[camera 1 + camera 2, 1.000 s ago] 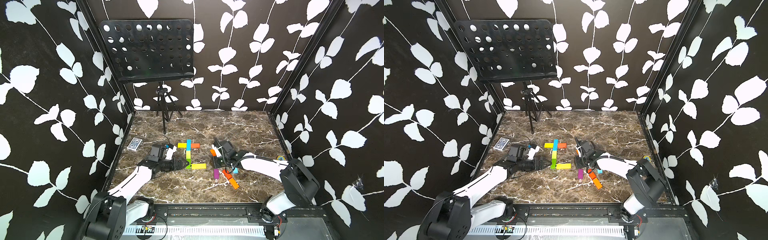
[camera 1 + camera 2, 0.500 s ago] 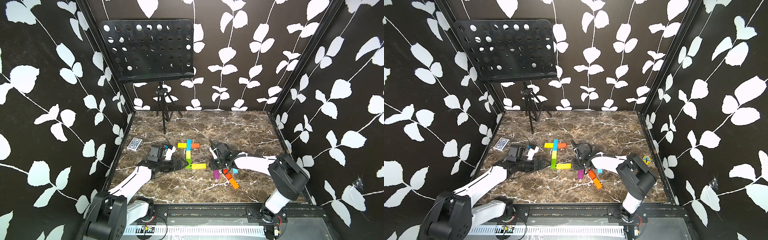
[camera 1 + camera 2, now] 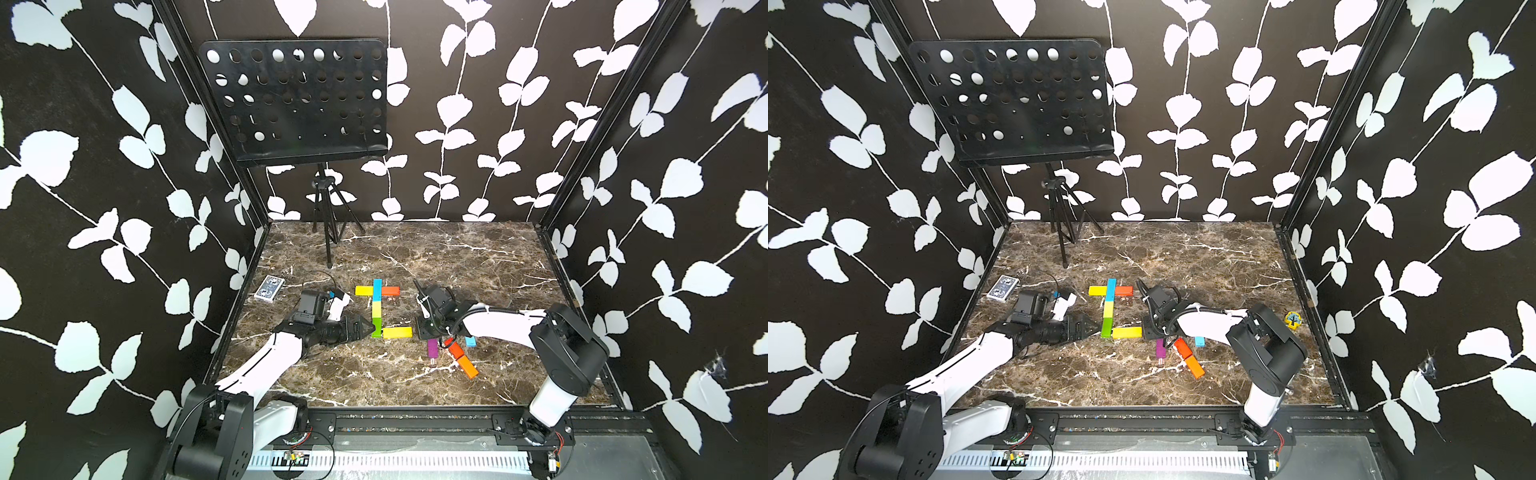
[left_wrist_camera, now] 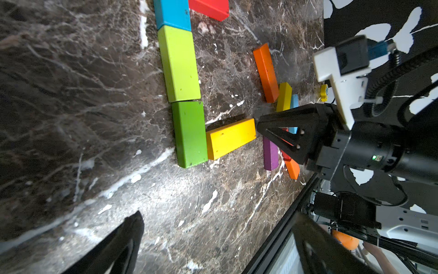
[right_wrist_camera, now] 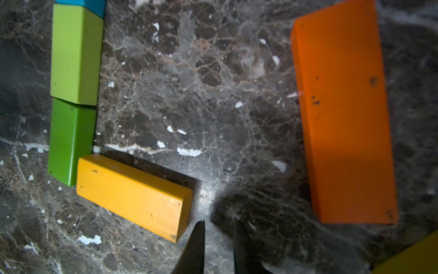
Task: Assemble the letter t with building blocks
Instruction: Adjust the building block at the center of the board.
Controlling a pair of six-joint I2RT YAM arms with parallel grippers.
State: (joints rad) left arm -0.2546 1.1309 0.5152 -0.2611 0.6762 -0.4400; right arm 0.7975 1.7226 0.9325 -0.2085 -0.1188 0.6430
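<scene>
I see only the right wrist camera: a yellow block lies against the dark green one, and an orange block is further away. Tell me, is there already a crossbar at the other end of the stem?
Observer: Yes. In both top views a yellow bar and a red-orange bar lie on either side of the cyan block that heads the stem.
Operator: And where is the left gripper?
Observer: The left gripper is open and low beside the dark green block, on the side opposite your yellow foot block.
Operator: Are there spare blocks outside my view?
Observer: Yes, a purple block lies loose on the robot's side of the right gripper.
</scene>
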